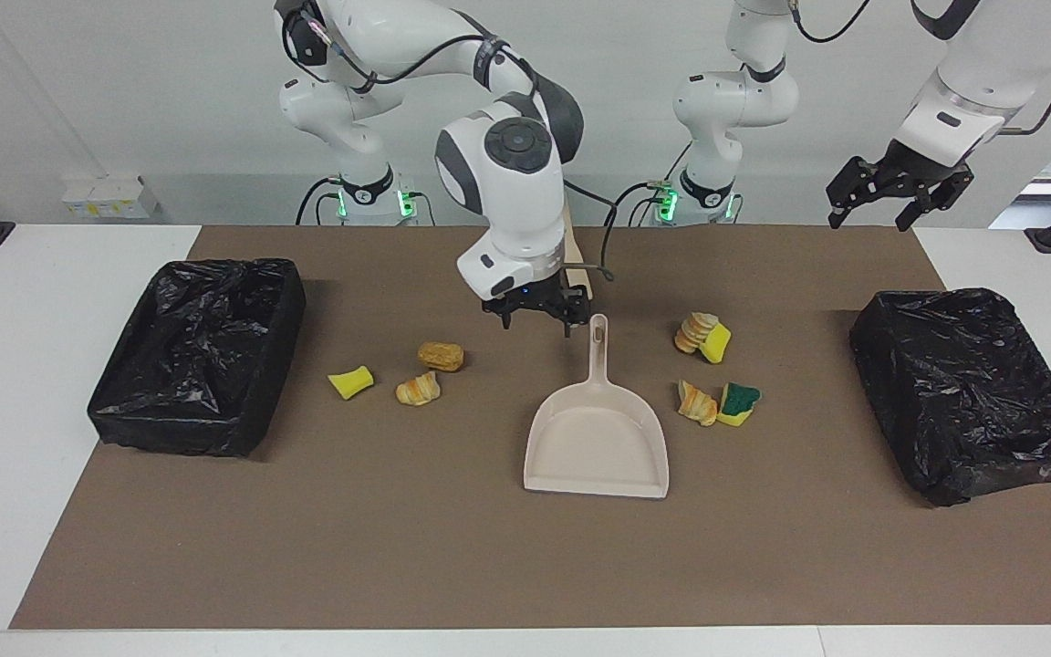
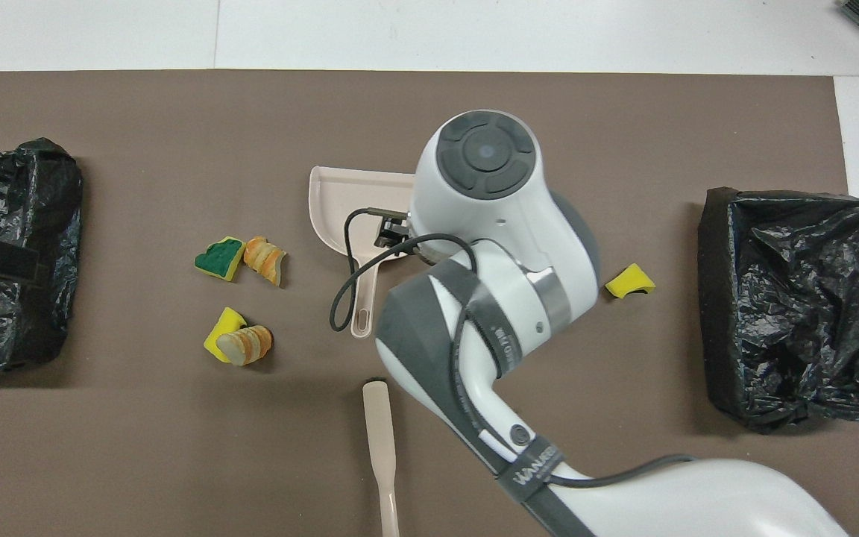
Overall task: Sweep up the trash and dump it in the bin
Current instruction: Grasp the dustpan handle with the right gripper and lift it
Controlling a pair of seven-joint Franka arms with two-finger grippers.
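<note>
Right claw [image 1: 536, 318] spread wide, empty, over smooth beige plastic dustpan [image 1: 597, 444] handle, spongy yellow and crusty bread-like trash [image 1: 418, 390] scattered on brown bench [image 1: 452, 566] to either side, left claw [image 1: 900, 193] wide, waiting above crinkled black-lined bin [image 1: 968, 392].

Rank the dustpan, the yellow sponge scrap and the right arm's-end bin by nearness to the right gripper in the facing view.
From the right gripper, open over the mat:
1. Dustpan: its handle tip is right beside the gripper.
2. Yellow sponge scrap: toward the right arm's end, beside the bread-like chunks.
3. Bin: at the right arm's end of the table.
</note>
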